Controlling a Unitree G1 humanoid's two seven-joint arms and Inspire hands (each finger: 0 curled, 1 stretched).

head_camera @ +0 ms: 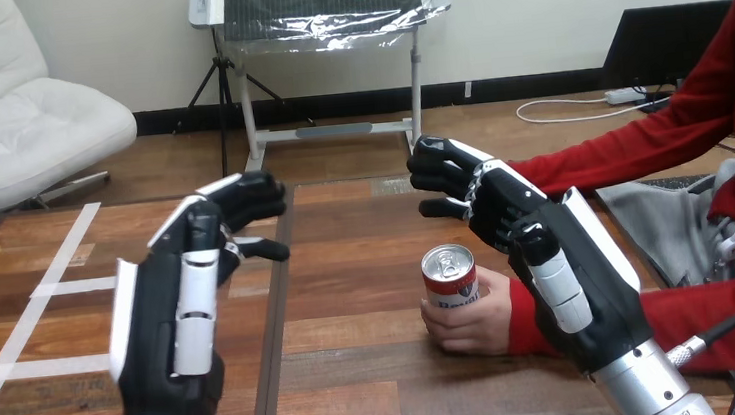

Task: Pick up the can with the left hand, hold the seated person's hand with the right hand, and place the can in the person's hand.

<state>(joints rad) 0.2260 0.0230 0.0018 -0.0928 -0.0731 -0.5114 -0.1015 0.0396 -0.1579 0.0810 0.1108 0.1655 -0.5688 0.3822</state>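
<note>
Counts from my head cam: 1 can, 2 robot hands, 1 person's hand in sight, 3 white tape strips.

The can (449, 279) stands upright on the wooden table (358, 369), a bit right of centre, silver top facing up. The person's hand (479, 320) is wrapped round it from the right and near side, resting on the tabletop. So the can is w/ the person, not w/ me.

Left hand (168, 325) is up off the table at the view's left, back of the hand toward the cam. Its fingers are loosely bent fwd, thumb sticking out to the right, nothing in it. It's well apart from the can.

Right hand (569, 260) is up at the view's right, fingers loosely bent and pointing away from me, also empty. Its fingertips sit beyond and above the can, no contact w/ it. Its lower part covers part of the person's forearm from my angle. I see no finger or thumb round that forearm, and can't tell if they touch.

2 red sleeves come in from the right. The lower sleeve (714, 313) ends in the hand on the can. The upper sleeve (639, 144) runs behind my right hand, so I can't see where it ends.

The tape strips (59, 288) are on the table's left part: 1 long diagonal, 2 short ones crossing it.
</note>
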